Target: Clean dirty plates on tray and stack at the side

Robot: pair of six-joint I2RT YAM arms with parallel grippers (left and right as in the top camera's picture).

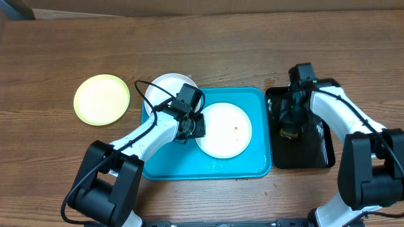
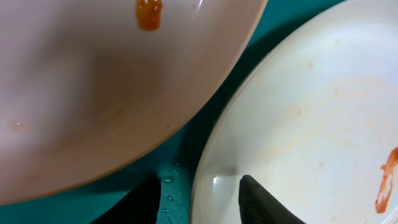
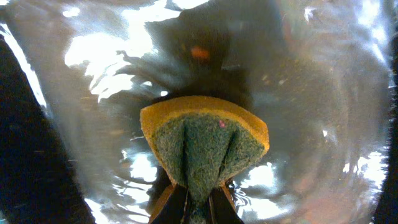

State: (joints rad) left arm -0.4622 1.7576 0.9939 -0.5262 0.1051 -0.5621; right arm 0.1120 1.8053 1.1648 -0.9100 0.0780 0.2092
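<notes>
A turquoise tray (image 1: pixel 252 165) holds a white plate (image 1: pixel 224 131) carrying a small reddish smear. A second white plate (image 1: pixel 163 88) rests over the tray's far left corner, and a pale yellow-green plate (image 1: pixel 101 99) lies on the table to the left. My left gripper (image 1: pixel 191 126) is low at the near white plate's left rim. In the left wrist view its fingers stand apart: one over the plate (image 2: pixel 311 124), the other over the wet tray floor (image 2: pixel 180 155), and neither touches the rim. My right gripper (image 3: pixel 198 208) is shut on a yellow-green sponge (image 3: pixel 205 140).
A narrow black tray (image 1: pixel 322 151) with water in it stands right of the turquoise tray, and the sponge (image 1: pixel 290 131) is down inside it. The other white plate (image 2: pixel 93 93) shows an orange-brown blob near its edge. Bare wooden table lies behind and to the left.
</notes>
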